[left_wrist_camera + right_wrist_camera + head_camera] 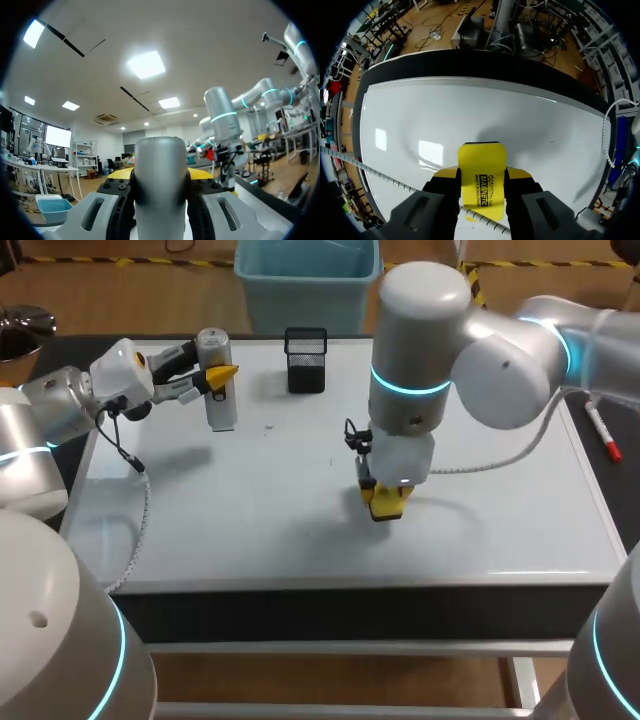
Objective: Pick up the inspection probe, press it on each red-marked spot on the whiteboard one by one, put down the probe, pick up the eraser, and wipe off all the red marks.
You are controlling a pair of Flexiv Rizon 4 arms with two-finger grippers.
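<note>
At the back left of the whiteboard (250, 510), the grey cylindrical probe (216, 380) is held upright in the air above the board. My left gripper (222, 373) is shut on its upper part from the side. In the left wrist view the probe (160, 170) fills the gap between the fingers of the left gripper (160, 176). My right gripper (385, 495) points straight down at the board's middle, shut on the yellow eraser (386, 506), which is held off the surface. The eraser (481, 175) sits between the right gripper's (483, 174) fingers over the white board (470, 110). I see no red marks.
A black mesh pen holder (306, 360) stands at the board's back edge, right of the probe. A red marker (603, 432) lies on the dark table right of the board. A few faint dark specks (268, 427) dot the board near the probe.
</note>
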